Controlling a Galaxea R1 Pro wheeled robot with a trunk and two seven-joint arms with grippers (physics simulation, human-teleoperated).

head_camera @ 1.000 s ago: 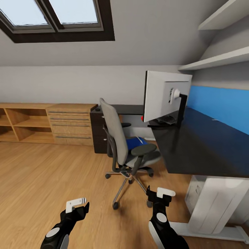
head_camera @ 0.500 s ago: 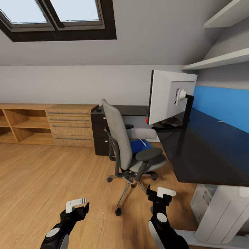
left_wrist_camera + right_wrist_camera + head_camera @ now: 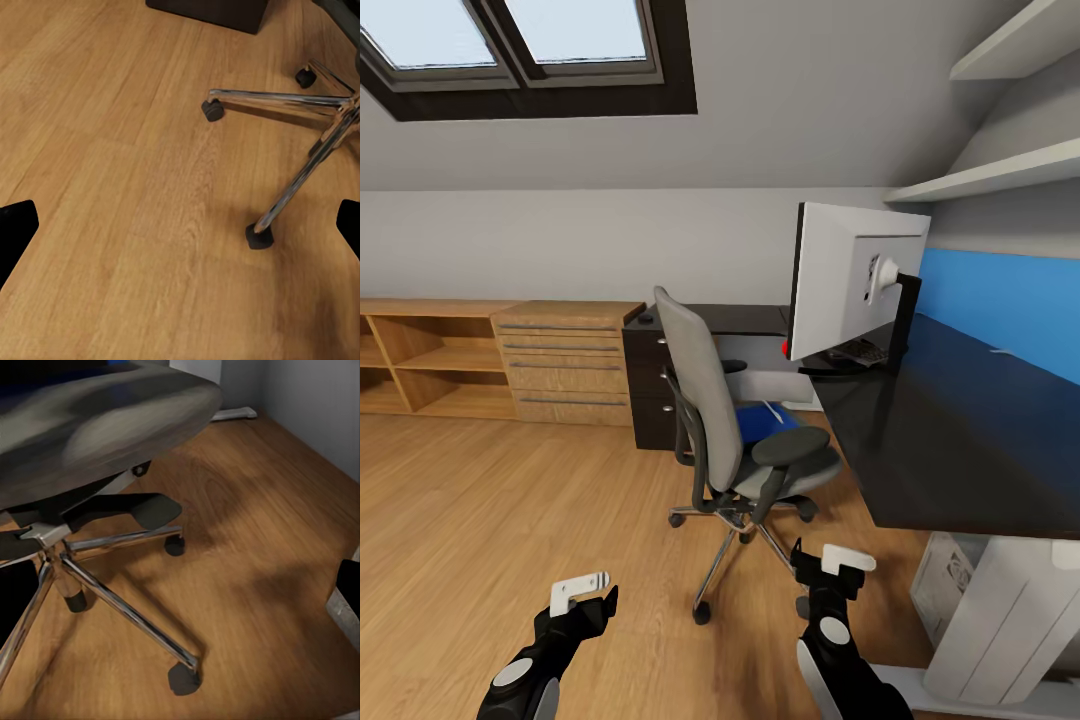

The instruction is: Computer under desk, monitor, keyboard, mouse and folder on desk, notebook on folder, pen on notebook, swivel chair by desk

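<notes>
— Where does the grey-backed swivel chair (image 3: 732,440) face?
— Rightward, toward the glossy black desk (image 3: 960,430); a bright blue folder (image 3: 762,420) lies on its seat.
— The grippers?
— Left gripper (image 3: 582,592) spread, empty; right gripper (image 3: 830,567) likewise, low over the floor.

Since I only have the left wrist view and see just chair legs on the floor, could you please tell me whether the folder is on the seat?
Observer: Yes, the head view shows the folder lying on the seat of the swivel chair.
Operator: Thanks, and where is the desk?
Observer: The desk stands right of the chair, the monitor on it.
Operator: And the right claw?
Observer: The right claw is open, low near the chair's base.
</notes>
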